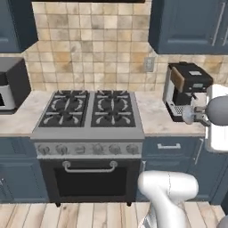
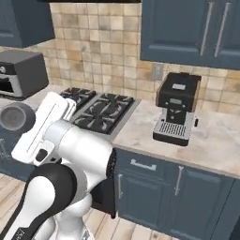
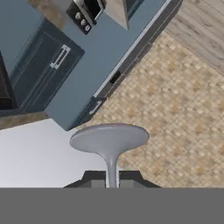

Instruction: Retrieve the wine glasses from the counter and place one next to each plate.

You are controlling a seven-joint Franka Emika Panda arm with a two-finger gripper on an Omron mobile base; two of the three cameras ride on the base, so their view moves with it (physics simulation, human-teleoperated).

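Note:
My gripper (image 3: 112,181) is shut on the thin stem of a wine glass (image 3: 109,138). The glass's flat round grey foot spreads just beyond the two dark fingertips (image 3: 94,178), and its bowl shows beside the white hand. Beyond the foot the rolled hand view takes in navy cabinet doors, a tan tiled surface and a pale white surface. The counter (image 1: 153,118) of beige marble runs to either side of the stove, and the arm's white links rise in front of it (image 2: 211,140). The plates are out of view.
A black four-burner stove (image 1: 89,111) with an oven below sits mid-counter. A black coffee machine (image 1: 185,91) stands to its right (image 2: 177,110). A grey toaster oven (image 2: 21,72) is at the far left. Navy wall cabinets hang above, and the floor is wood.

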